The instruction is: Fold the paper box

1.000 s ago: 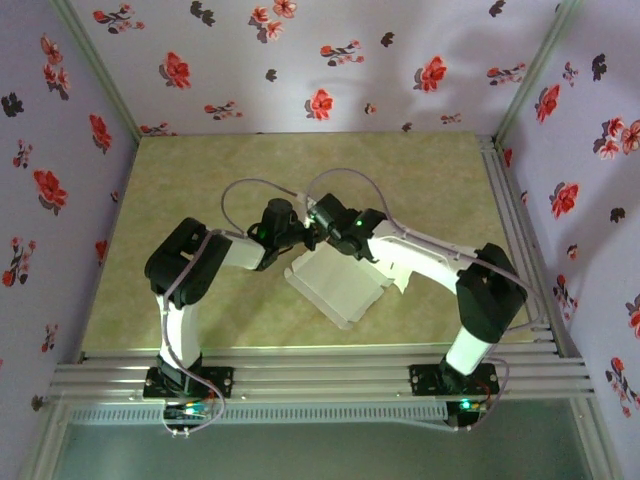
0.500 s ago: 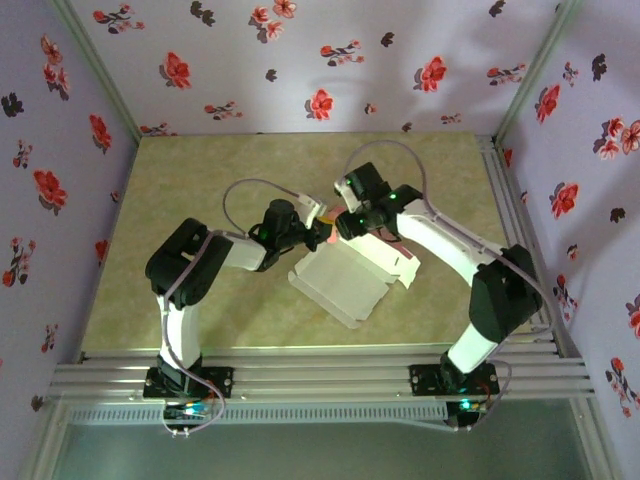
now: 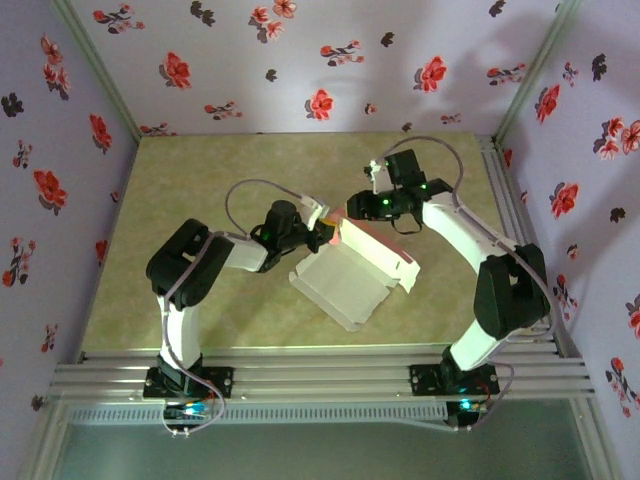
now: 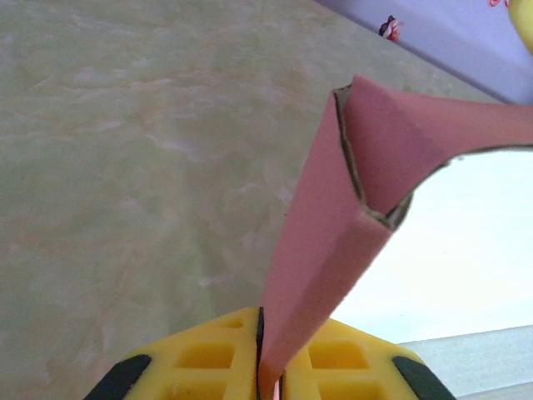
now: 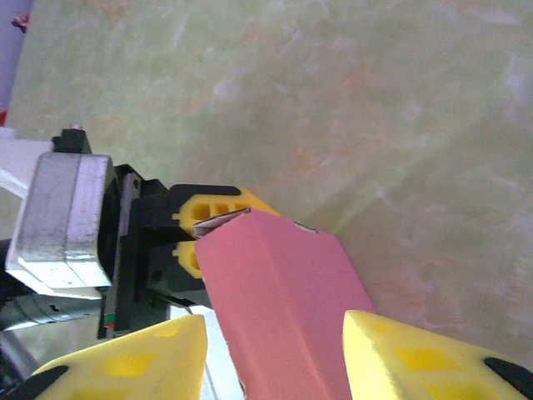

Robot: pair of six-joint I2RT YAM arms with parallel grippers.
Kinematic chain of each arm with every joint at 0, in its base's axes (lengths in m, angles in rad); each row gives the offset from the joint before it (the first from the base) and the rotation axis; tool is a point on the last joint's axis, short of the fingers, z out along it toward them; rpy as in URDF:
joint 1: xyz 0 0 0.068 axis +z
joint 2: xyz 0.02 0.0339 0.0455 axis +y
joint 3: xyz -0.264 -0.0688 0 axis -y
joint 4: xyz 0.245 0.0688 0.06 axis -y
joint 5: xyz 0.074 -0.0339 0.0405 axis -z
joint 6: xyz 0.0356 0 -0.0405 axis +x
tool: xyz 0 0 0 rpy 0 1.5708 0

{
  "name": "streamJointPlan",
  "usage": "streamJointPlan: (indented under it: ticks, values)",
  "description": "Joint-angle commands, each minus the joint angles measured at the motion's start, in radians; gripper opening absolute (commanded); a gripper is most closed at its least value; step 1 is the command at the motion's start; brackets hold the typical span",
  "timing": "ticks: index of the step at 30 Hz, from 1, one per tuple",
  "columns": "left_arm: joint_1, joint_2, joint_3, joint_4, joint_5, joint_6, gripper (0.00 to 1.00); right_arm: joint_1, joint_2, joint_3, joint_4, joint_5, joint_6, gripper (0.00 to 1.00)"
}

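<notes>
The left gripper is clenched on the lower edge of a pink flap of the box, with the card pinched thin between its yellow fingers. Out from that grip the flap rises and creases along its length, and its top edge curls over.

The right gripper hangs over the same raised pink panel at the box's far side. It is released, its jaws standing apart to either side of the panel. I cannot tell whether either finger touches the card.

The box lies on the surface, with both grippers meeting at its far-left corner. Its near part is spread flat, pale face up, with small notched tabs along the edges. Only the far panel stands up and shows its pink face.

Judging from this, the fold is at an early stage. One wall along the far side is lifted and partly creased, held in place by the left gripper. The near panels look unfolded and no tab appears tucked, so nothing yet forms a closed shape. What seems left is to set the held wall, raise the remaining sides and lock the tabs.
</notes>
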Motion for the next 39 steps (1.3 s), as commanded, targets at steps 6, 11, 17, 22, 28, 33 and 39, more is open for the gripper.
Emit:
streamJointPlan:
  ticks: [6,11,17,22,28,33,39]
  values:
    - [-0.019,-0.037,-0.010,-0.041,0.017,0.036,0.13,-0.006,0.040,-0.038,0.022,-0.035,0.022,0.47]
    - [-0.023,-0.038,-0.006,-0.055,0.015,0.041,0.13,-0.006,0.049,-0.056,0.021,-0.003,0.000,0.48]
    - [-0.030,-0.046,0.000,-0.078,0.013,0.042,0.17,-0.006,0.062,-0.089,0.060,-0.038,0.014,0.49]
    - [-0.032,-0.064,0.002,-0.122,0.013,0.061,0.20,-0.006,0.066,-0.115,0.103,-0.032,0.041,0.47]
    - [-0.038,-0.083,-0.001,-0.163,-0.004,0.078,0.26,-0.006,0.058,-0.121,0.113,-0.027,0.084,0.47]
    - [-0.065,-0.082,0.002,-0.205,-0.042,0.127,0.28,-0.005,0.053,-0.117,0.132,-0.042,0.157,0.47]
    - [-0.072,-0.068,0.016,-0.222,-0.084,0.137,0.29,-0.006,0.058,-0.122,0.152,-0.064,0.205,0.47]
